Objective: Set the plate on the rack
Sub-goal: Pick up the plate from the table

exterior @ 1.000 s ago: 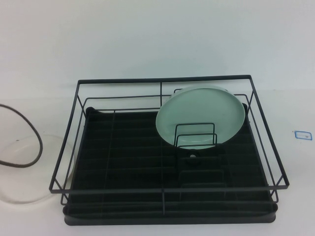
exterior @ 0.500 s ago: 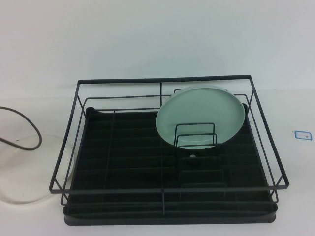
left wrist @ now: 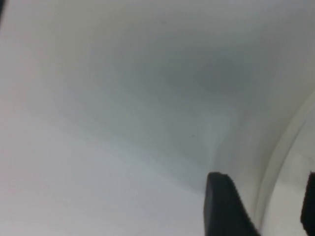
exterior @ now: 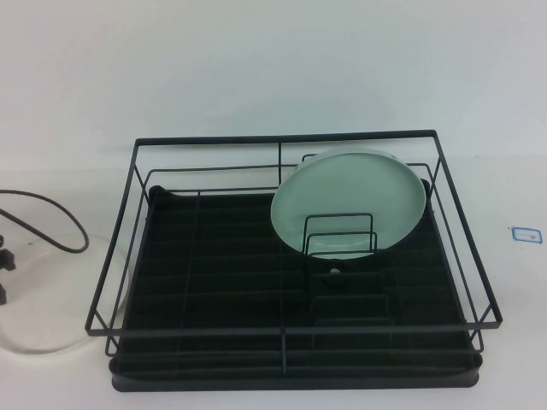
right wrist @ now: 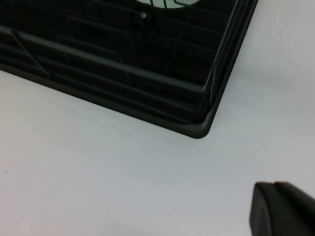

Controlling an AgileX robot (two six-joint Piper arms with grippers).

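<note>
The white plate (exterior: 60, 299) lies flat on the white table, left of the rack (exterior: 214, 256), and is faint against the table. In the left wrist view only part of the plate (left wrist: 123, 98) shows, at the lower right. My left gripper (left wrist: 266, 211) is open, low over the plate, with one dark finger (left wrist: 221, 206) outside the rim and the other at the picture's edge inside it. Only a dark bit of that arm (exterior: 4, 256) shows at the high view's left edge. My right gripper (right wrist: 283, 209) is shut and empty above bare table near a corner of the rack (right wrist: 147, 73).
A pale mint-green plate (exterior: 346, 201) stands upright in the rack's wire dividers at the back right; its edge shows in the right wrist view (right wrist: 162, 2). A dark cable (exterior: 60, 222) loops over the table left of the rack. A small blue-edged label (exterior: 526, 232) lies at the right.
The cable loop has shifted to the right and a dark part of the left arm has come into view at the left edge. Rack and green plate have not moved.
</note>
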